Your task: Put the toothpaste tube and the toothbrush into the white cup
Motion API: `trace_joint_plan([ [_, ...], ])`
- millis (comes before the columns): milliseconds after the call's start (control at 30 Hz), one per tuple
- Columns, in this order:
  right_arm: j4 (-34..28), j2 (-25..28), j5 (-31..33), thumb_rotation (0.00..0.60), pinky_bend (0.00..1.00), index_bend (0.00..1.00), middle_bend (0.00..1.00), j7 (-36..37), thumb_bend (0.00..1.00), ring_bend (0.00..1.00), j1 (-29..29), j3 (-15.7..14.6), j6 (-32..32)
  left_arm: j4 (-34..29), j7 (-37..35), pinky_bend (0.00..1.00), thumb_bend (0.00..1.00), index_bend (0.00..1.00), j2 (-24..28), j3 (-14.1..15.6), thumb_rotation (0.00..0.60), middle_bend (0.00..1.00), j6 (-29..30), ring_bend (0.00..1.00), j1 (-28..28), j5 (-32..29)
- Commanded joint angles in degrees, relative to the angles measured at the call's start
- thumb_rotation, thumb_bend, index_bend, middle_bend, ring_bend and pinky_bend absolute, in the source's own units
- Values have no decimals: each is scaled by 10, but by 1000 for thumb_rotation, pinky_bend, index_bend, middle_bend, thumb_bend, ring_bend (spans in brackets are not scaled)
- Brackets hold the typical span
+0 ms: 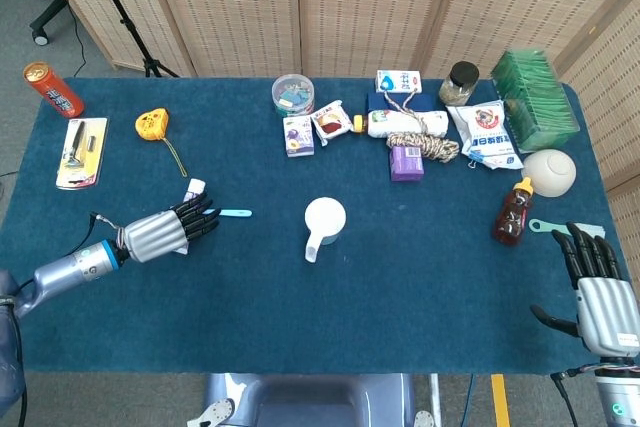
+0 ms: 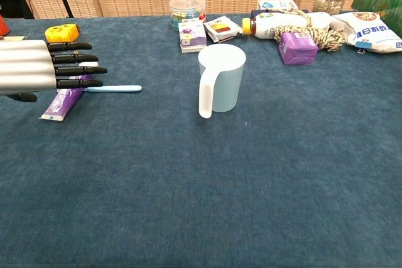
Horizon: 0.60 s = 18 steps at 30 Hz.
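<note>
While nothing is yet gripped, the silver left hand [image 1: 165, 231] with black fingers [image 2: 78, 70] hangs flat and outstretched over the purple toothpaste tube [image 2: 61, 101], fingers extended and apart, pointing right toward the middle of the dark blue table [image 1: 400, 287]; whether they touch the tube I cannot tell. From the head view the tube's white cap [image 1: 195, 186] shows clear of the hand, on its far side, and the tube's tail end on the near side. Just right of the fingertips lies the light blue toothbrush [image 2: 116, 88], its handle running right along the cloth and its left end going under the tube and hand. Further right, well apart from both, stands the white cup [image 2: 221, 77], upright, with its long handle turned to the near side. Beyond it along the far edge sit a clear tub, small cartons, a rope bundle and packets, none in the way. At the near right corner the right hand [image 1: 603, 297] waits with fingers spread, holding nothing. The risk, as I judge it, lies in tube and brush crossing: closing on the tube may drag or flick the brush away, or catch both in a loose hold that slips. A flat soft tube may also squirm out of stiff fingers, and a careless carry could knock the light cup over.
</note>
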Motion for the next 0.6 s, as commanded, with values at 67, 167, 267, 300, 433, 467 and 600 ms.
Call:
trace_joint_plan([
  [67,2,-1,4,600,0,0,0,1,0,0,1,2,-3,2,5,0,27,0,-5,10,600,0,-13,0,-7,-3],
  [167,2,1,4,600,0,0,0,7,0,0,3,2,-5,-1,6,0,39,0,-13,13,600,0,-23,0,-13,-10],
  [267,3,1,5,600,0,0,0,6,0,0,3,3,-5,1,11,0,47,0,-19,20,600,0,-34,0,-18,-10],
  [300,3,1,6,600,0,0,0,6,0,0,3,3,-5,1,12,0,48,0,-19,22,600,0,-36,0,-19,-10],
  [433,4,1,8,600,0,0,0,8,0,0,2,5,-3,1,16,0,55,0,-24,31,600,0,-46,0,-22,-11],
  [467,5,1,9,600,0,0,0,9,0,0,2,5,-3,2,18,0,69,0,-26,32,600,0,-48,0,-22,-12],
  [600,6,2,10,600,0,0,0,13,0,0,3,5,-6,0,13,0,233,0,-29,33,600,0,-47,0,-24,-19],
])
